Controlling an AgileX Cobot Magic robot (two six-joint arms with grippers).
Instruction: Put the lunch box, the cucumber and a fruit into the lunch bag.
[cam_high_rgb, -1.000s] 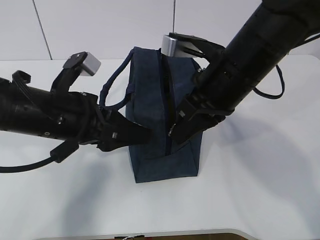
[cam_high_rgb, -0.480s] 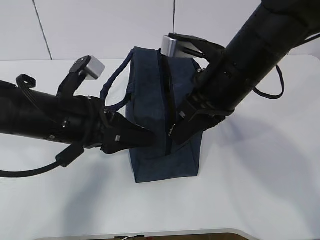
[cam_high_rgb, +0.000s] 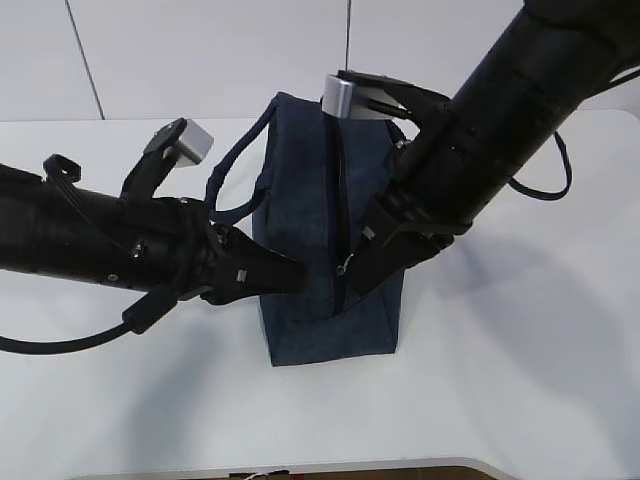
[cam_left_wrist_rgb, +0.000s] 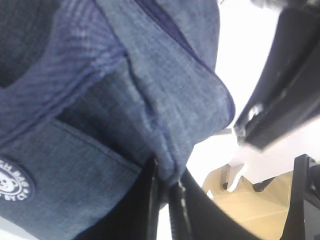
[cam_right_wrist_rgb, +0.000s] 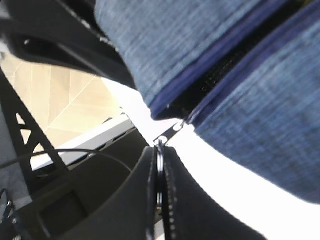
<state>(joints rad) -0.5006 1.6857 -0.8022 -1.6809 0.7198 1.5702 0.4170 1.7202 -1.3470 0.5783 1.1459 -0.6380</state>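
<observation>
The navy lunch bag (cam_high_rgb: 330, 325) stands upright mid-table, its top zipper (cam_high_rgb: 338, 200) running front to back. My left gripper (cam_high_rgb: 297, 276) is shut on a fold of fabric on the bag's left side; the left wrist view shows that fold of the lunch bag (cam_left_wrist_rgb: 150, 75) pinched between the jaws of the left gripper (cam_left_wrist_rgb: 167, 187). My right gripper (cam_high_rgb: 348, 268) is at the zipper's near end. In the right wrist view this right gripper (cam_right_wrist_rgb: 159, 150) is shut on the silver ring pull (cam_right_wrist_rgb: 159, 167) beside the lunch bag (cam_right_wrist_rgb: 260, 100). The lunch box, cucumber and fruit are out of view.
A loop handle (cam_high_rgb: 232, 160) hangs over the bag's left side, above my left arm. The white table (cam_high_rgb: 500, 380) spreads around the bag, with its front edge near the bottom. A round logo patch (cam_left_wrist_rgb: 10, 182) sits on the bag's side wall.
My left gripper has slid right against the bag and shut on its fabric. The right gripper has kept its hold on the ring pull. The bag's top has shifted slightly right.
</observation>
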